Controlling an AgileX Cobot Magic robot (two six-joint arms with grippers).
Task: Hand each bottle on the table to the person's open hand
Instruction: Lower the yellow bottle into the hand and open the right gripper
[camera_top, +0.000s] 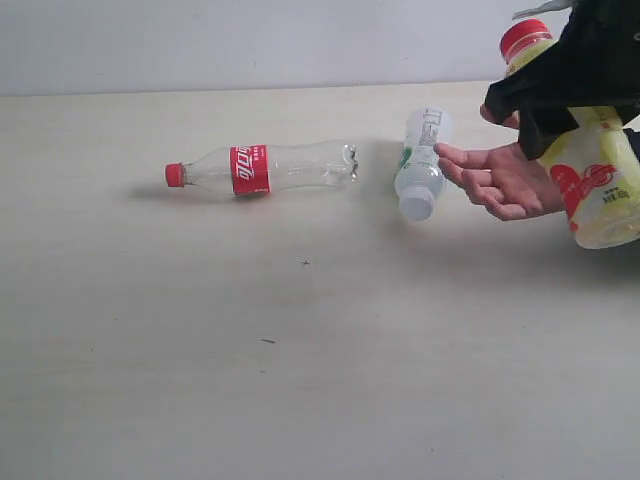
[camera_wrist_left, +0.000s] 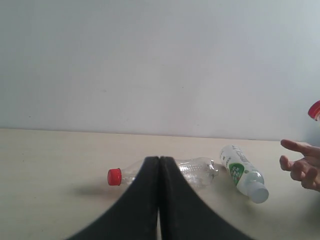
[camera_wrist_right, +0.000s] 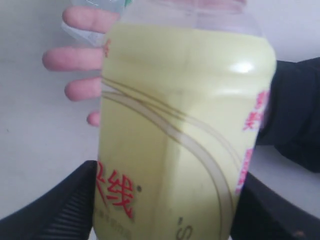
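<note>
A: While the right gripper (camera_wrist_right: 167, 195) is clamped across the yellow bottle (camera_top: 600, 185), where does that bottle sit against the person's open hand (camera_top: 505, 182)?

B: It is off the table (camera_top: 300, 380), tilted with its red cap up, and just beside the palm on the wrist side. The right wrist view shows the fingers spread behind the bottle. I cannot tell whether skin and plastic touch.

A: So how should the handover go?

B: I would ease the bottle's body into the palm, not onto the fingertips, and hold the grip until the fingers curl around it. Only then should the jaws part, slowly, because the empty bottle looks light and could slide out.

A: Any hazards nearby?

B: The bottle with the white-green label (camera_top: 420, 160) lies on its side just beside the fingertips, so the retreat is best made upward and away from it. The clear bottle with the red label (camera_top: 265, 168) lies well apart, further left.

A: And the left gripper (camera_wrist_left: 159, 170)?

B: Its jaws are pressed together on nothing, well above the table. With 2 bottles lying there, I judge the task less than half done.
</note>
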